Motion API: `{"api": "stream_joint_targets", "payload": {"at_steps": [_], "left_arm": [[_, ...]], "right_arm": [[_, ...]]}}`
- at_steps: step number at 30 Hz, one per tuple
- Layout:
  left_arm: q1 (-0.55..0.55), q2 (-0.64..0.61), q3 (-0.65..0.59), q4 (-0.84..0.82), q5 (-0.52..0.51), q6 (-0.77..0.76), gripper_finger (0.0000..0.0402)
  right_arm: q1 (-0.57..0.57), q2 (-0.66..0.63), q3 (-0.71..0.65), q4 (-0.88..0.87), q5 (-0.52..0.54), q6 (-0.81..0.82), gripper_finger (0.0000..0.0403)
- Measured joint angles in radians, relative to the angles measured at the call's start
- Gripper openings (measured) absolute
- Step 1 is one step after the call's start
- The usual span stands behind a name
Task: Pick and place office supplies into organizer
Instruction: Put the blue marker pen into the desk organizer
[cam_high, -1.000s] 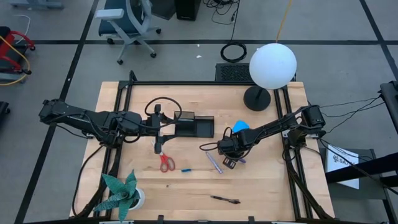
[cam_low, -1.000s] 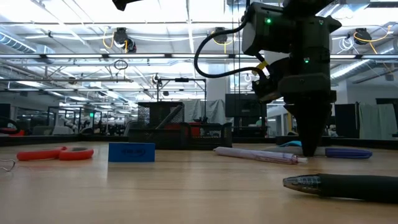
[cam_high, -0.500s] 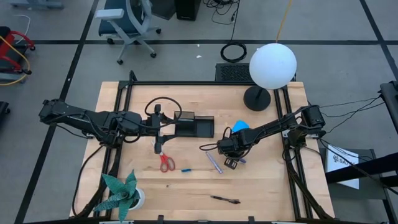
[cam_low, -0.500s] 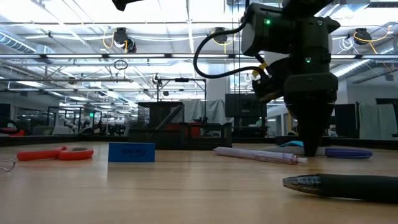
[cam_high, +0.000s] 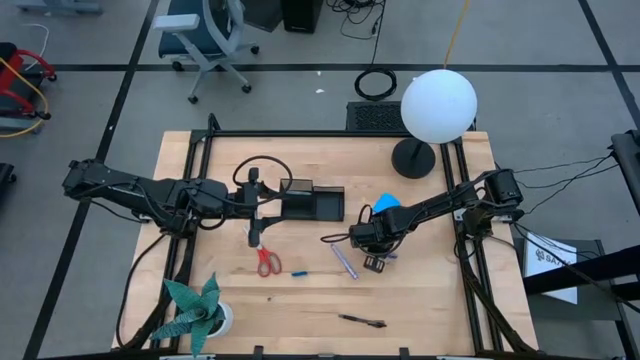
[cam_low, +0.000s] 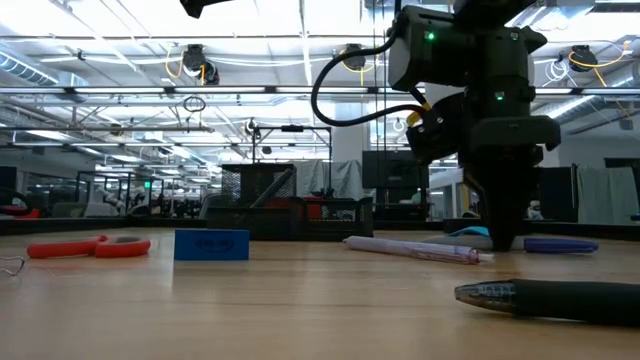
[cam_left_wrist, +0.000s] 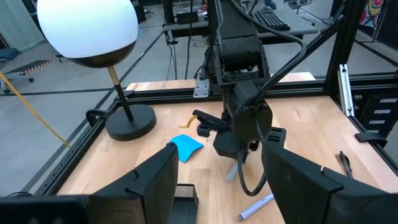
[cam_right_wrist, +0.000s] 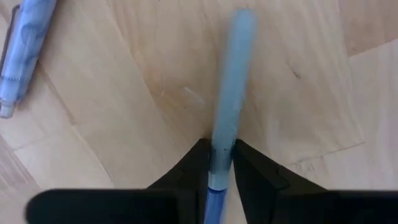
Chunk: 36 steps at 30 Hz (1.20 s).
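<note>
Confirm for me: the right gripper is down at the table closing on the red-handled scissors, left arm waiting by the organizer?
Not the scissors. The right wrist view shows the right gripper shut on a slim blue pen; the red-handled scissors lie apart. The left gripper does wait by the organizer.

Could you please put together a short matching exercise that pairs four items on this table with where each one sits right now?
Things
1. red-handled scissors
2. slim blue pen
3. small black rectangular organizer tray
4. white globe lamp

Places
A. at the table's far right corner
B. between the fingers of the right end effector
C. just ahead of the left end effector
D. flat on the wood near the teal paper-leaf plant

Pairs: 1-D, 2-B, 3-C, 4-A
</note>
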Motion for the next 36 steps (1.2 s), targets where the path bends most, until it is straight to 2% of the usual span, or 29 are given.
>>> {"api": "stream_joint_targets", "payload": {"at_steps": [3,11,14,16,20,25,36], "left_arm": [[0.0,0.0,0.0,0.0,0.0,-0.005,0.0239],[0.0,0.0,0.0,0.0,0.0,-0.007,0.0239],[0.0,0.0,0.0,-0.002,0.0,-0.023,0.0239],[0.0,0.0,0.0,-0.011,-0.001,-0.047,0.0239],[0.0,0.0,0.0,-0.024,-0.002,-0.055,0.0239],[0.0,0.0,0.0,-0.023,-0.002,-0.033,0.0239],[0.0,0.0,0.0,0.021,0.002,0.001,0.0239]], "right_arm": [[0.0,0.0,0.0,-0.001,-0.033,-0.053,0.0024],[-0.002,-0.01,0.0,0.015,-0.057,-0.114,0.0024],[-0.007,-0.038,0.0,0.06,-0.084,-0.14,0.0024],[-0.009,-0.062,-0.006,0.09,-0.139,-0.153,0.0024],[-0.005,-0.146,-0.002,0.235,-0.176,-0.176,0.0024],[-0.008,-0.22,-0.004,0.436,-0.147,-0.249,0.0024],[-0.06,-0.244,-0.001,0.869,0.06,-0.515,0.0024]]}}
